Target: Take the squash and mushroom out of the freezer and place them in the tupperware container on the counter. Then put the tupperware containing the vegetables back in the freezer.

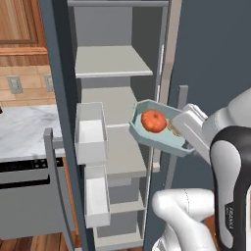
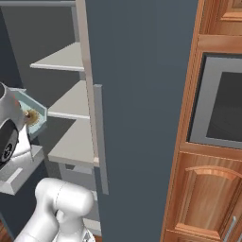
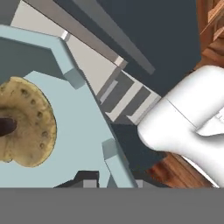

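The pincer (image 3: 98, 179) sits closest to the base, its dark fingertips (image 3: 87, 177) pinched together on the near rim of the tupperware container (image 1: 149, 139), which it holds up in the air in front of the open freezer (image 1: 115, 88). In the left base view the pale teal tray hangs level with the freezer's middle shelf (image 1: 122, 152), tipped a little so its inside faces the camera, and it touches no shelf. Inside the tray the squash (image 1: 153, 121) lies toward the far end, round and orange-red, while the mushroom (image 1: 173, 129) lies at the near end, close beside the hand and partly hidden by it. The hand view looks straight down on the mushroom's tan, pitted cap, which rests on the tray floor just inside the rim. From the right base view one corner of the container peeps out past the arm with the mushroom in it, next to the freezer's light grey shelves. Beyond the tray, two white door bins (image 1: 90, 132) hang on the open freezer door (image 1: 59, 98). Farther off to the left lies the marble bench (image 1: 22, 130), well apart from the tray, with wooden wall cabinets (image 1: 19, 24) above it.
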You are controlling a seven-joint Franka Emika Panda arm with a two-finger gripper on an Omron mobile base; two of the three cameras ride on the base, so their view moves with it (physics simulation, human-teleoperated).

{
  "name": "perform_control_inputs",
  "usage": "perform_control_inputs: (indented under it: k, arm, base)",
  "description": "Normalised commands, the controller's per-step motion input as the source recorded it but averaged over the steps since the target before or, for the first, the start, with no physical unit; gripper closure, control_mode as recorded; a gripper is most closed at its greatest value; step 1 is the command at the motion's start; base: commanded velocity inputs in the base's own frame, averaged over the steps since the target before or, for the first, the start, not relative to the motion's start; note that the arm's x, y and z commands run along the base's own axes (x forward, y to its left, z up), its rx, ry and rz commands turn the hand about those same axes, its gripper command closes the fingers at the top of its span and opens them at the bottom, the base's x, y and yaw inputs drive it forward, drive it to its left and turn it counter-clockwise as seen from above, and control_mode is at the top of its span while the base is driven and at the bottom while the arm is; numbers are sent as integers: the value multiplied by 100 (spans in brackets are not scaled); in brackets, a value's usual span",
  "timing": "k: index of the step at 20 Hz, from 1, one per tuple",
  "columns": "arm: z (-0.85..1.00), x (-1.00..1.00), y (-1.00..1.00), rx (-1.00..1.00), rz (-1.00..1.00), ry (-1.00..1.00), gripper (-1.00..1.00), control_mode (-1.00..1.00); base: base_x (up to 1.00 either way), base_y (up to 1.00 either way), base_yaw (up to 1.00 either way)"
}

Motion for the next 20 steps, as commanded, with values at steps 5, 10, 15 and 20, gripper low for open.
perform_control_inputs:
  k: [5, 10, 15, 20]
  arm:
    - [53, 2, 15, 9, -40, -6, 100, -100]
    - [60, 44, 45, 1, -37, -3, 100, -100]
    - [48, 79, 51, 1, -26, 0, 100, -100]
    - [22, 88, 6, 17, -5, 0, 100, -100]
  base:
    - [0, 0, 0]
    - [0, 0, 0]
    - [0, 0, 0]
    - [0, 0, 0]
